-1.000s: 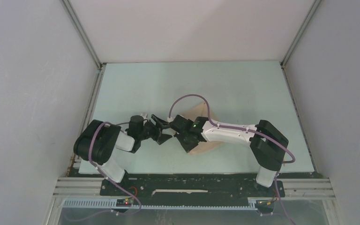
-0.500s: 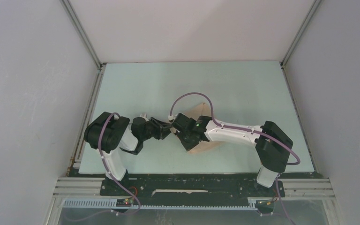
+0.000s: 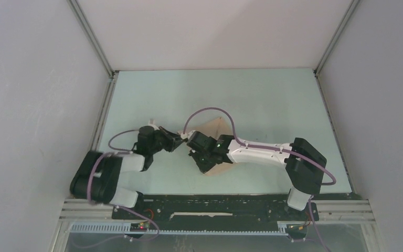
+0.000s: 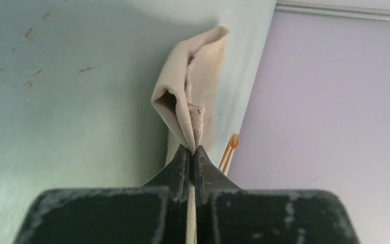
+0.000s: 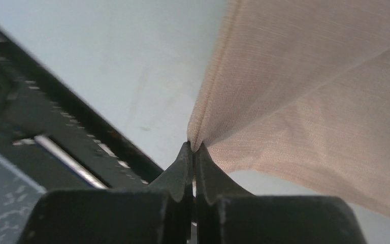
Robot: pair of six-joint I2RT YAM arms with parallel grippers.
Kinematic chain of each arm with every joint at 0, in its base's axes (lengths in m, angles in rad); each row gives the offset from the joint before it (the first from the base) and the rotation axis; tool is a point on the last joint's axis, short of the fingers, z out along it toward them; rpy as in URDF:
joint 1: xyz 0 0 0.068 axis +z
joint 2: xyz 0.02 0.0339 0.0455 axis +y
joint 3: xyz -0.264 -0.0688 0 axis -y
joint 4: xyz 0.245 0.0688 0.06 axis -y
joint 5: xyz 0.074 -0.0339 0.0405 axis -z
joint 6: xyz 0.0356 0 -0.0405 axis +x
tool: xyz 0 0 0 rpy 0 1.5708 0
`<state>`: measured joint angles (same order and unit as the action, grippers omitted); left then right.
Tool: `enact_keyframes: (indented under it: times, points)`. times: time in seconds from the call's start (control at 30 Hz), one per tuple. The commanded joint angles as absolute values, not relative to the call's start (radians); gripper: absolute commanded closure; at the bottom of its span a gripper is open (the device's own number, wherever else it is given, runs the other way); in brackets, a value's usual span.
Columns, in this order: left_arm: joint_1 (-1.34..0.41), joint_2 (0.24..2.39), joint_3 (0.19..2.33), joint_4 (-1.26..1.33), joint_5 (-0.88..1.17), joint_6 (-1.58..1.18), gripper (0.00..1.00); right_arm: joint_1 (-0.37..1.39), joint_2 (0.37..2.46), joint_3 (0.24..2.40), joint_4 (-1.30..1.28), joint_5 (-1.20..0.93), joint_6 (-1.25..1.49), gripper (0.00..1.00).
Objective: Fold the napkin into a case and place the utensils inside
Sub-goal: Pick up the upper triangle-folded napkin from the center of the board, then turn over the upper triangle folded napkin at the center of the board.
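Napkin (image 4: 203, 76) pinched, both jaws clamped on it

**Two white-and-black arms with purple cables**

Both arms pair glossy white link shells with bulky matte black joint housings. Behind the left gripper (image 3: 180, 138) sits a black cylindrical wrist, with a thin purple cable (image 3: 120, 135) looping back from it. Behind the right gripper (image 3: 203, 167) a green light (image 3: 218, 140) glows on black casing under another arching purple cable (image 3: 210, 108). The black fingers (image 4: 176, 173) taper to wedges, their bases scuffed grey.

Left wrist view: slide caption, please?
Left gripper pinches a fold of the soft beige cloth napkin; thin orange utensils, one fork-tipped, lie beyond.
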<state>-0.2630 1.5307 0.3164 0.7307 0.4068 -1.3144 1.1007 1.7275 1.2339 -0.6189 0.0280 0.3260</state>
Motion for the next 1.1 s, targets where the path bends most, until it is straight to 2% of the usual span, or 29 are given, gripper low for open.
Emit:
enact_keyframes:
  times: [0.0,0.13,0.2,0.3,0.37,0.47,0.6,0.67,0.87,1.07]
  points:
    - [-0.132,1.192,0.377,0.256,0.358,-1.120,1.00,1.190,1.666,1.246,-0.436,-0.155,0.357,1.00]
    - [0.014,0.852,0.528,-0.264,0.291,-0.969,1.00,1.229,1.694,1.338,-0.241,-0.331,0.446,1.00]
    - [0.072,0.696,0.652,-0.501,0.182,-0.876,1.00,1.241,1.717,1.404,-0.148,-0.425,0.487,1.00]
    - [0.081,0.623,0.865,-0.730,0.037,-0.781,1.00,1.242,1.728,1.443,0.045,-0.553,0.583,1.00]
    - [0.079,0.642,0.955,-0.788,0.023,-0.738,1.00,1.233,1.735,1.421,0.170,-0.612,0.667,1.00]
    - [0.024,0.740,1.008,-0.786,-0.030,-0.693,1.00,1.187,1.764,1.316,0.405,-0.681,0.820,1.00]
    - [-0.158,0.945,1.005,-0.704,-0.148,-0.664,1.00,1.102,1.846,1.108,0.746,-0.736,0.993,1.00]
    - [-0.224,1.076,0.991,-0.634,-0.176,-0.669,1.00,1.057,1.883,1.015,0.824,-0.732,1.016,1.00]
    - [-0.359,1.495,1.036,-0.442,-0.223,-0.664,1.00,0.947,1.946,0.768,0.885,-0.718,0.954,1.00]
    - [-0.465,1.673,1.111,-0.360,-0.200,-0.693,1.00,0.908,1.907,0.619,0.814,-0.677,0.887,1.00]
